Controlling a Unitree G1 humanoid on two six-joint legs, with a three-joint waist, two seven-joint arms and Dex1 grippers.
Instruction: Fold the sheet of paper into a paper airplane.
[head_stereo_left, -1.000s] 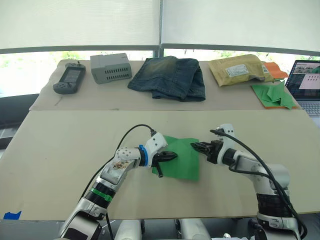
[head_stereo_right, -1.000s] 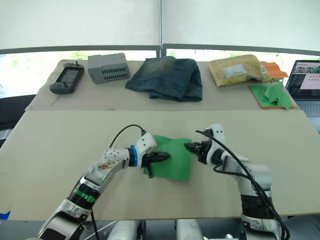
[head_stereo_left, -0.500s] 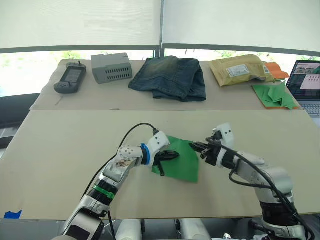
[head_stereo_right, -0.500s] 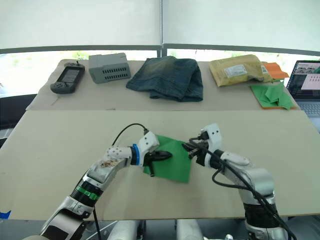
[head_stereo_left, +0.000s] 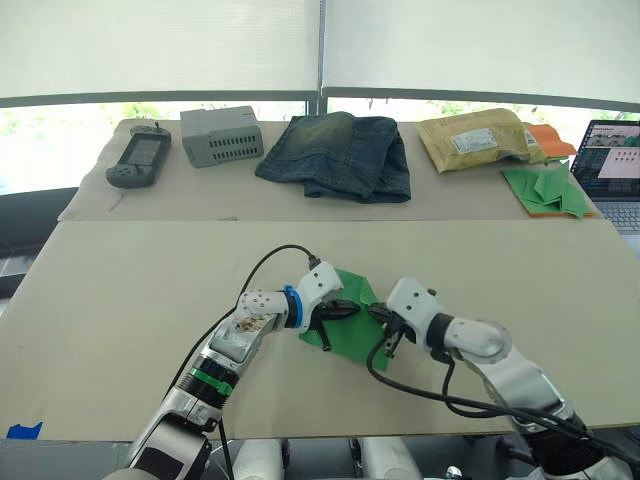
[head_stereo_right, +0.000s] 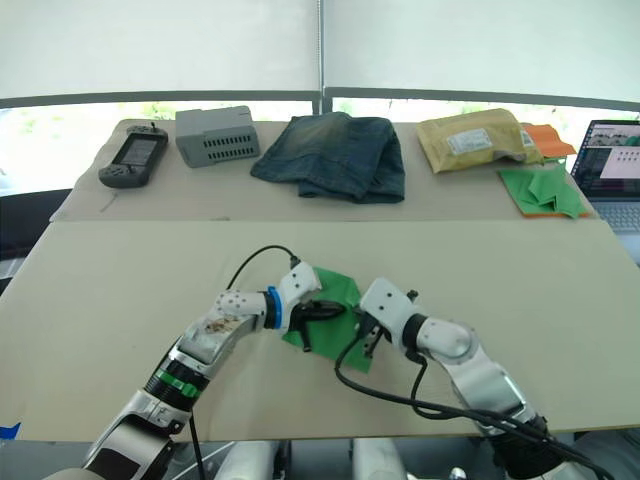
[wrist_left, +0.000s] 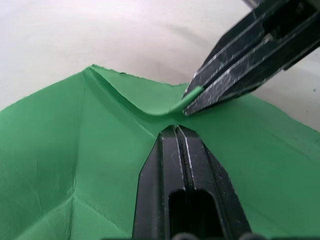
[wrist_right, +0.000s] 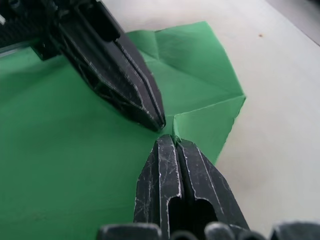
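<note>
Centrally on the beige table (head_stereo_left: 120, 290), toward its near edge, lies the creased bright green sheet of paper (head_stereo_left: 345, 322). Left gripper (wrist_left: 176, 128), fingers together, presses it flat; right gripper (wrist_right: 171, 137) pinches a lifted corner. Folded blue jeans (head_stereo_left: 338, 154) line the far edge.

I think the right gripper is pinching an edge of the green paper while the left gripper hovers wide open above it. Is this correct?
Not quite. The right gripper does pinch an edge of the green paper, but the left gripper is not wide open: the left wrist view shows its fingers closed together, their tip resting on the paper.
</note>
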